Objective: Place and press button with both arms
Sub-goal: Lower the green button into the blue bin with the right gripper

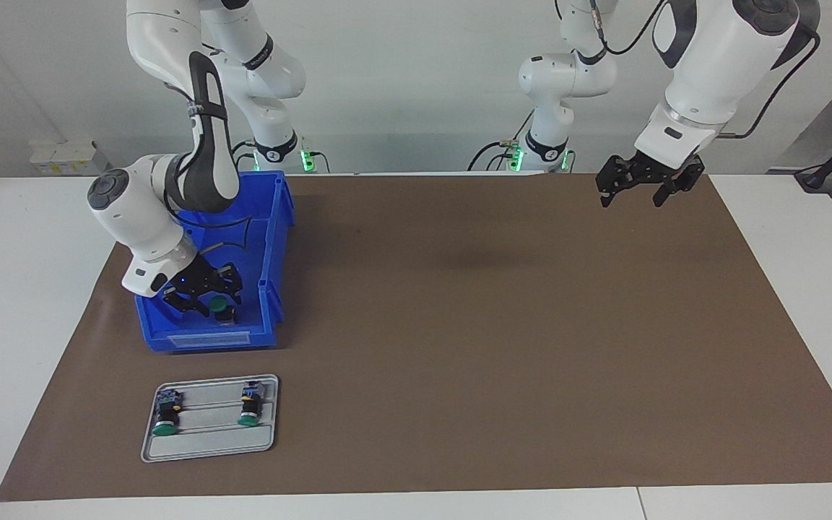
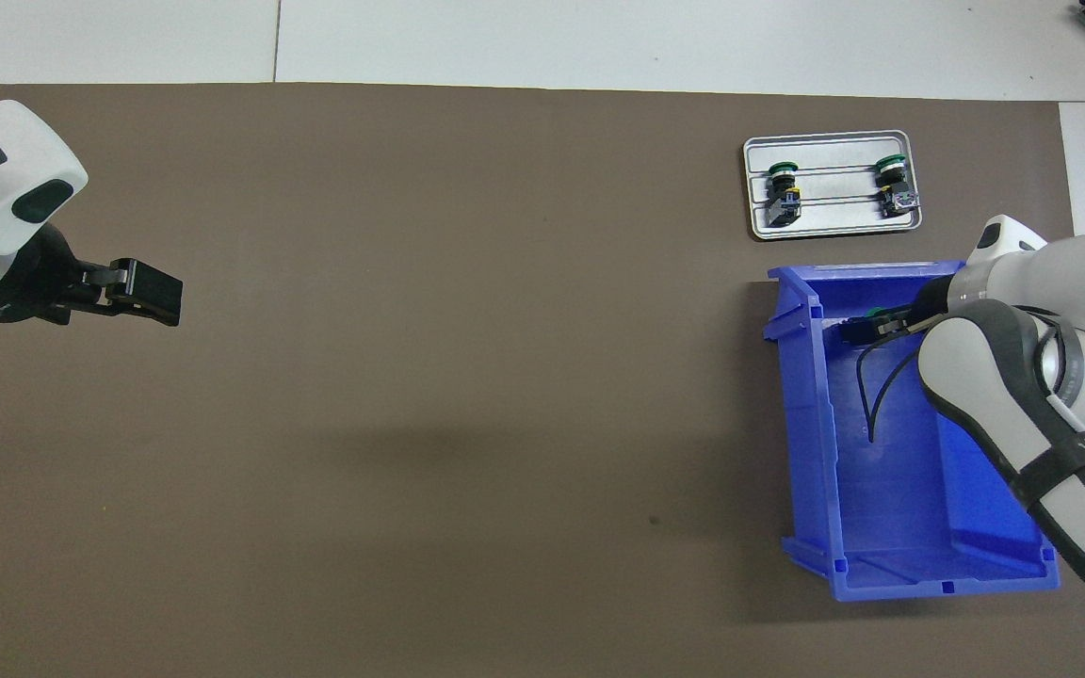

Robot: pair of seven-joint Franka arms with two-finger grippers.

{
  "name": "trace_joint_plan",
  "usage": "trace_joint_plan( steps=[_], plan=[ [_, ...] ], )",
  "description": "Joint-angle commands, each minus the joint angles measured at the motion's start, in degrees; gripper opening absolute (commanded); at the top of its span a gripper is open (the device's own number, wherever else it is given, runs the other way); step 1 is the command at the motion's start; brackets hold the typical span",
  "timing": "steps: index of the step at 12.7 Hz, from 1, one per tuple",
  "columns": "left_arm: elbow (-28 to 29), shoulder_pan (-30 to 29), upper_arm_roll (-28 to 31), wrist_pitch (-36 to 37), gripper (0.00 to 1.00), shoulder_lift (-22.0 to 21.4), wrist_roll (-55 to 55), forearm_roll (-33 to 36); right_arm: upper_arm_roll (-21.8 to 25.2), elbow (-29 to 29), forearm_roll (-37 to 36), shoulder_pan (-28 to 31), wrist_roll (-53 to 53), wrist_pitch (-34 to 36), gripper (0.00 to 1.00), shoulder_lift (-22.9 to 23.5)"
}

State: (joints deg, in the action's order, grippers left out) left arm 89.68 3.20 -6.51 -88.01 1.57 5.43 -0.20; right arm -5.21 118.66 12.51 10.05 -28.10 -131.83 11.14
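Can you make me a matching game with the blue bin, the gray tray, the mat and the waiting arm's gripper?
Things:
1. blue bin
2. gray tray
3. brown mat
4. left gripper

Descriptions:
A. covers most of the table
B. up in the air over the mat, open, holding nothing
C. holds two green-capped buttons lying on their sides
D. the right gripper reaches into it, by one green-capped button

Pairs: 1-D, 2-C, 3-A, 4-B
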Motion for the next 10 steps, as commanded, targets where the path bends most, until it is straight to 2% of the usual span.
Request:
trace_joint_plan(
  steps=[1,4,5,7,10],
  plan=[
    [2.1,-0.8,-0.2,-0.1,1.00,-1.9,-1.1,-0.7,-0.3,0.4,1.5,-0.2,7.2,0.9,0.96,-3.9],
    [2.1,-0.8,-0.2,-0.1,1.00,-1.9,-1.0,-0.7,-0.1,0.2,-1.3,-1.7,17.4,2.5,0.97,-8.3],
    [2.1,-0.8,-0.2,-0.1,1.00,-1.9,-1.0,-0.7,-0.2,-0.9,-5.3,-1.9,22.3,4.3,0.97,-9.7],
    [2.1,-0.8,-0.2,-0.1,1.00,-1.9,-1.0,-0.7,-0.3,-4.7,-11.5,-3.1,32.1,10.3,0.97,-11.0],
    [2.1,-0.8,-0.2,-0.1,1.00,-1.9,-1.1,-0.7,-0.4,-12.5,-13.0,-4.8,36.3,18.9,0.97,-11.1]
  ],
)
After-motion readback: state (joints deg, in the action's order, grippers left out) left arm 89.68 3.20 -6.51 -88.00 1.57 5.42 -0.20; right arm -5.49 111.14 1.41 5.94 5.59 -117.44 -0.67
